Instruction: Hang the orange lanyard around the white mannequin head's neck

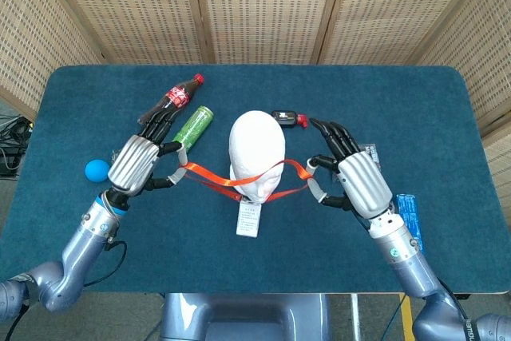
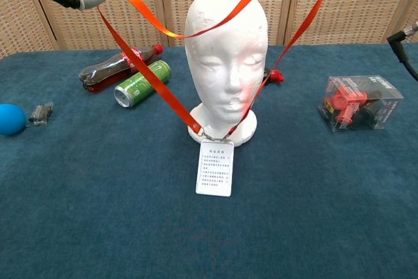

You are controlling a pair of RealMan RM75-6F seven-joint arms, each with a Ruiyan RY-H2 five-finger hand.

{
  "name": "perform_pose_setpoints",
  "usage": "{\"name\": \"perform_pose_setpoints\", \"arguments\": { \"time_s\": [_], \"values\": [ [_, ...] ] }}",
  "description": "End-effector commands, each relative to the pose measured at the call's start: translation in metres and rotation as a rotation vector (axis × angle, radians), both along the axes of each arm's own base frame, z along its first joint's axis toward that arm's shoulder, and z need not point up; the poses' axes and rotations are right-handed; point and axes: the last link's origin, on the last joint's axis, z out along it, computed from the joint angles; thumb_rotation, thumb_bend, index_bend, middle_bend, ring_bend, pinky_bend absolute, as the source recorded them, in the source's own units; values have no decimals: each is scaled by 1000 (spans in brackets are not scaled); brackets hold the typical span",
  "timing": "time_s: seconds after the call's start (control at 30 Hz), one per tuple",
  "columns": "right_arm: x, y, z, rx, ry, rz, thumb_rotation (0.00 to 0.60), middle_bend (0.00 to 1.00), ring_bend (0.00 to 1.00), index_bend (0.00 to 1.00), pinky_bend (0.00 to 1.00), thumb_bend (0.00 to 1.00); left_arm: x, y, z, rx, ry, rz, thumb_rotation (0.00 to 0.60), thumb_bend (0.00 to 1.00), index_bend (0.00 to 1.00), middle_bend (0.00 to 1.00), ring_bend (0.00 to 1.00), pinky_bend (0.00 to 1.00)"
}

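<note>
- While both hands are lifting, left hand (image 1: 137, 161) and right hand (image 1: 361, 185) fingers are pinching orange lanyard (image 2: 147, 74) open above mannequin head (image 2: 226, 44)
- Next: carrying loop back over crown, then lowering to neck
</note>
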Motion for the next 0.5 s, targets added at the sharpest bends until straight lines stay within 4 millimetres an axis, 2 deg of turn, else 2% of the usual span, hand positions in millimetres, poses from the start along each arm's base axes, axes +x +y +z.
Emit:
{"name": "perform_pose_setpoints", "arguments": {
  "time_s": [0.03,0.3,0.5],
  "values": [
    [9,-14,6,0,-24,-32,600,0,0,679,0,686,11,13,10,25,36,31,600,432,684,0,0,0],
    [8,-51,20,10,-126,-176,600,0,0,680,0,687,17,46,17,26,6,180,600,435,684,0,0,0],
    [-4,-85,21,43,-134,-305,600,0,0,680,0,690,8,72,7,-45,-6,348,600,435,662,0,0,0]
  ]
}}
